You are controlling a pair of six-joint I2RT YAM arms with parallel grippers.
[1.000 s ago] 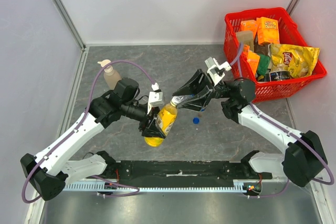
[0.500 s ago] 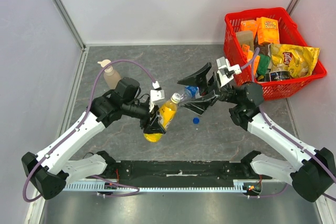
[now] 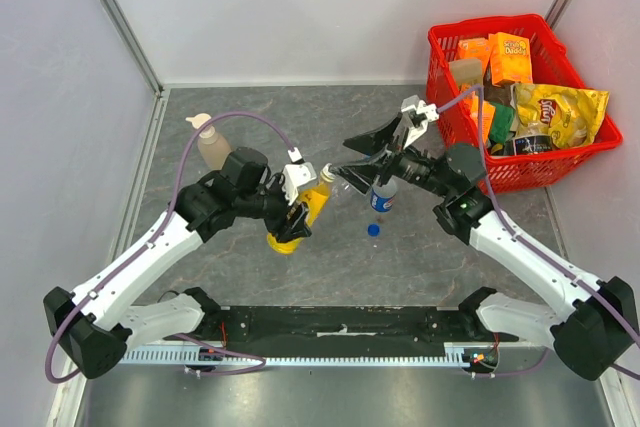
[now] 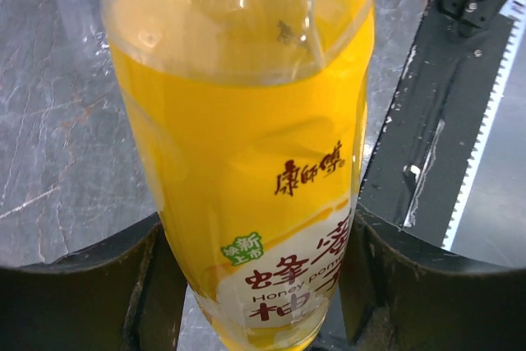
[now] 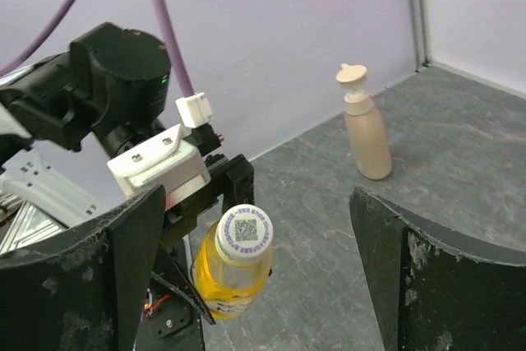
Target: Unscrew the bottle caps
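Observation:
My left gripper [image 4: 255, 285] is shut on the lower body of the yellow juice bottle [image 4: 246, 154], which it holds tilted above the table [image 3: 295, 209]. The bottle's white cap [image 5: 243, 230], printed with a QR code, sits on its neck. My right gripper [image 5: 255, 277] is open, its fingers [image 5: 90, 285] wide apart on either side of that cap without touching it; in the top view it [image 3: 342, 155] hovers just right of the cap [image 3: 326, 173]. A clear bottle with a blue label [image 3: 381, 197] stands below the right gripper. A loose blue cap [image 3: 373, 230] lies on the table.
A beige pump-top soap bottle [image 3: 210, 142] stands at the back left, also in the right wrist view [image 5: 366, 129]. A red basket [image 3: 487, 25] full of snack packs sits at the back right. The black base rail [image 3: 340, 327] runs along the near edge.
My right gripper opened off the juice bottle's cap, drew back to the right, then came back beside it, still open. The left arm lowered the bottle and moved it slightly away.

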